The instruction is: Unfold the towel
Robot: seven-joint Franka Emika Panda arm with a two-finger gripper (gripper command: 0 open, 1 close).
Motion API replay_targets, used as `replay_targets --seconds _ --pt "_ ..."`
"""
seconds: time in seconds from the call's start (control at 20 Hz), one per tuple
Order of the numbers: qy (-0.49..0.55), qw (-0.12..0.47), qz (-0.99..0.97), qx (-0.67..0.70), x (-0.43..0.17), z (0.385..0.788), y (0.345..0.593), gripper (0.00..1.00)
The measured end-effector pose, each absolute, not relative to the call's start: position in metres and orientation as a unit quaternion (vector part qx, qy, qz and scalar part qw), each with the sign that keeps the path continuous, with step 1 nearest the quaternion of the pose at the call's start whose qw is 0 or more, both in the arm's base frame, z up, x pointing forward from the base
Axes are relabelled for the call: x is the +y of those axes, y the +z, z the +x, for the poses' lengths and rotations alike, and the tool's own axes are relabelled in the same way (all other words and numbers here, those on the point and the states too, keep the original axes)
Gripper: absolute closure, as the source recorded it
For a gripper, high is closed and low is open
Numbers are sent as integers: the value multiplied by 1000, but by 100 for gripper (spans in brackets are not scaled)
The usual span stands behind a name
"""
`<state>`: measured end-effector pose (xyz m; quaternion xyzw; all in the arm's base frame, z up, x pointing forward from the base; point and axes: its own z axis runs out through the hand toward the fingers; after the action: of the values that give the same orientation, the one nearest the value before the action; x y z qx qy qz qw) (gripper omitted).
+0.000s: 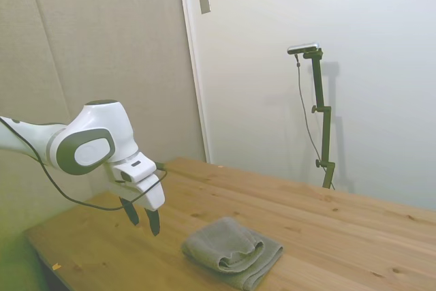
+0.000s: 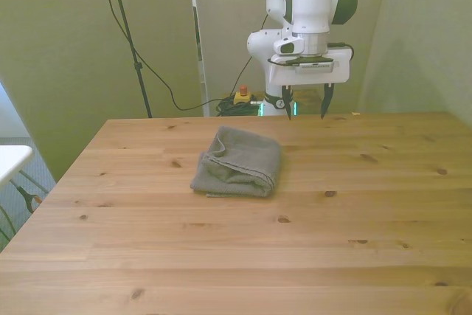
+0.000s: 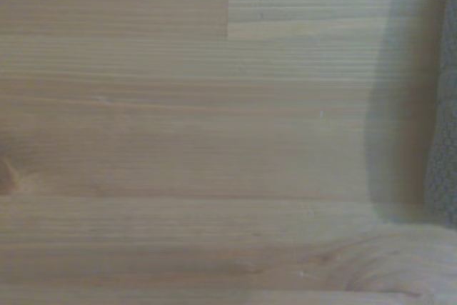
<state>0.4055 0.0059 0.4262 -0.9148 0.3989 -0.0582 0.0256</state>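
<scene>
The towel (image 2: pixel 238 164) lies folded in a soft bundle on the tabletop (image 2: pixel 310 256), toward the front view's left of centre. The end effector (image 2: pixel 304 105) hangs above the far edge, well apart from the towel – fingers spread wide, holding nothing. The wrist view shows blurred wood grain, with a strip of towel (image 3: pixel 444 148) at one edge.

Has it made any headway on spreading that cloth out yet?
Nothing looks done: the towel lies folded in a bundle on the table. The gripper hangs open and empty above the table's far edge, apart from it. Grasping an edge and unfolding are left.
</scene>
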Motion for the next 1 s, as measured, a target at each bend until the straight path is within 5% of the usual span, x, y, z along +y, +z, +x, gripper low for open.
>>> replay_targets --seconds 0.25,0.65,1.0 --pt "-63 26 -910 409 -15 411 431 0" --pt "-74 45 -866 492 -162 421 466 0" --pt "-48 61 -854 515 -239 376 439 0"
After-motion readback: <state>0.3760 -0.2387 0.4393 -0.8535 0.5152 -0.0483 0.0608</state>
